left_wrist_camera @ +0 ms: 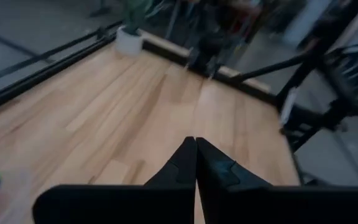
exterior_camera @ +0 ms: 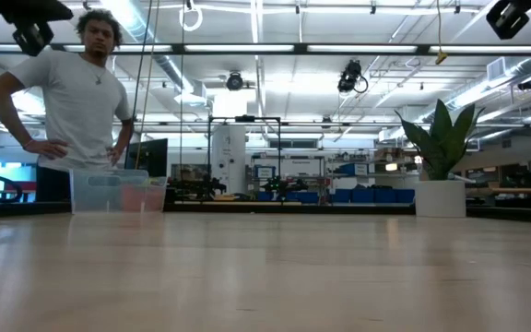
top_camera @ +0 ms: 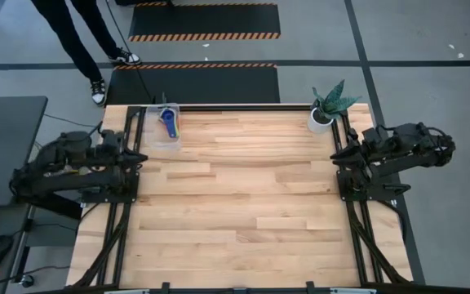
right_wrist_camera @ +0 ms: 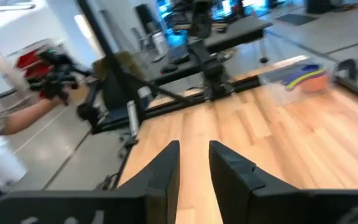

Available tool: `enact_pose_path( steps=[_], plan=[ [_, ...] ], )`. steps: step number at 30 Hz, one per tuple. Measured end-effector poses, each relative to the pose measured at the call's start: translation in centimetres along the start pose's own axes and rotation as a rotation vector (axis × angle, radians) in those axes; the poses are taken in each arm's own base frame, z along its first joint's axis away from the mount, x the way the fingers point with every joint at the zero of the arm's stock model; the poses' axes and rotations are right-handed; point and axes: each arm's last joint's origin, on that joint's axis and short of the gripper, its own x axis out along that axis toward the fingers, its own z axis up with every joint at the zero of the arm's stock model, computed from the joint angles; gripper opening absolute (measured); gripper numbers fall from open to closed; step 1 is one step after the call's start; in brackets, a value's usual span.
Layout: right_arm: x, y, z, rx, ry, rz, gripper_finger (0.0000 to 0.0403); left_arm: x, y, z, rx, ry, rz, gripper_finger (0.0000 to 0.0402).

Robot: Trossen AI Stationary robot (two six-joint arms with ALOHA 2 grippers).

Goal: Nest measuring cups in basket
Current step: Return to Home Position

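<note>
Homing step: the measuring cups point(top_camera: 168, 120) lie, apparently nested, in the basket point(top_camera: 158, 137) at the table's point(top_camera: 243, 204) far left. My left gripper point(left_wrist_camera: 196, 146) is closed and empty, my right gripper point(right_wrist_camera: 194, 149) slightly parted. Next I need only park both at the sides.

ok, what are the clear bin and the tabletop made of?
Clear low-walled rectangular bin: looks like glossy transparent plastic; the measuring cups show through its wall. Pale plank tabletop: likely wood with a low-sheen finish, going by the visible grain and board seams.
</note>
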Motion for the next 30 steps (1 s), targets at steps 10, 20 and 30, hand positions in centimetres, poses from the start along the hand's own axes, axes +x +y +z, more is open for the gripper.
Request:
enact_pose_path(
  steps=[10,20,30],
  plan=[
    [0.0,0.0,-0.6,-0.115,0.079,0.058,0.0091,0.7,0.7,-2.9,0.029,-0.155,-0.165,0.0011],
    [-1.8,-0.2,-0.9,-0.182,0.0,0.103,0.0092,3.9,1.3,-4.2,0.086,-0.232,-0.183,0.0011],
    [0.0,-1.0,-3.7,-0.226,-0.053,0.137,0.0091,5.6,1.6,-5.3,0.103,-0.281,-0.238,0.0011]
  ],
)
